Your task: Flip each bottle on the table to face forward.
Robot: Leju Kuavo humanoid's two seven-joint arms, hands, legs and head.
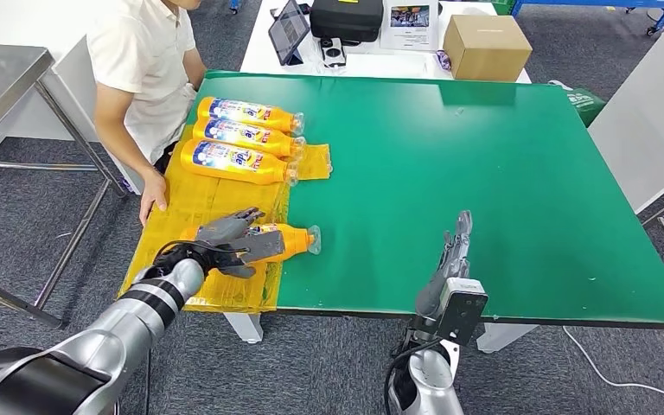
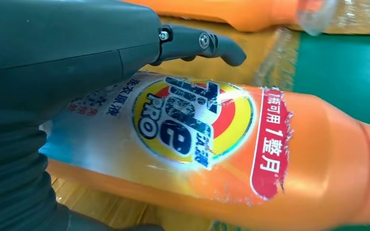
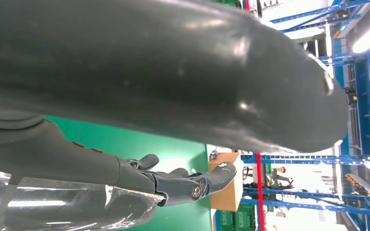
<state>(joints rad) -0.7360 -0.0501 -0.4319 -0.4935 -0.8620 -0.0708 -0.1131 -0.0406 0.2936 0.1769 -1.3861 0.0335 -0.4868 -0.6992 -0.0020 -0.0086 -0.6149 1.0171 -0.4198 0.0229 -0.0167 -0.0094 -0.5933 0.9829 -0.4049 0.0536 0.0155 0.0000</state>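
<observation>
Now the left hand (image 1: 229, 242) is open over the bottle (image 1: 290, 239) (mat edge); right hand (image 1: 451, 259) spread.

Bottles on the tabletop (image 1: 484, 173)

Under the left hand's fingers (image 1: 240, 226) lies one bottle (image 1: 290, 239); three bottles (image 1: 240, 138) lie side by side beyond them; a box (image 1: 486, 47) far beyond the right hand (image 1: 450, 264).

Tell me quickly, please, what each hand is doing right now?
Left hand: open over the near bottle lying on the table.
Right hand: open, holding nothing.
</observation>
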